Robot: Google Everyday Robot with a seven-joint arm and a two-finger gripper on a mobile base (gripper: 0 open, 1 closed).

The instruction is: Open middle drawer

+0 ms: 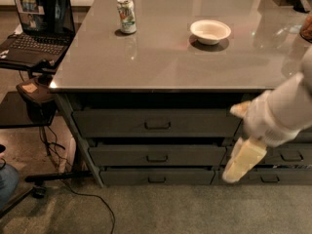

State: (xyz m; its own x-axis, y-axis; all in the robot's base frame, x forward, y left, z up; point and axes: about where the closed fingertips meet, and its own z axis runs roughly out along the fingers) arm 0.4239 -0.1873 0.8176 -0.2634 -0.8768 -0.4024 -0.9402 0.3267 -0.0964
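The middle drawer (157, 155) is a wide dark-grey front with a small black loop handle (157, 158) at its centre. It sits between a taller top drawer (156, 123) and a thin bottom drawer (157, 176), under the grey counter. Its front stands about level with the other two. My gripper (235, 172), cream-coloured on a white arm (285, 111), hangs at the right, pointing down and left. It is level with the middle and bottom drawers, to the right of the middle drawer's front and well right of the handle, touching nothing.
On the counter (170, 62) stand a drink can (126, 15) and a white bowl (210, 31). A second stack of drawers (291, 156) lies behind my arm. A side stand with an open laptop (36, 26) and cables on the floor (73, 189) are at the left.
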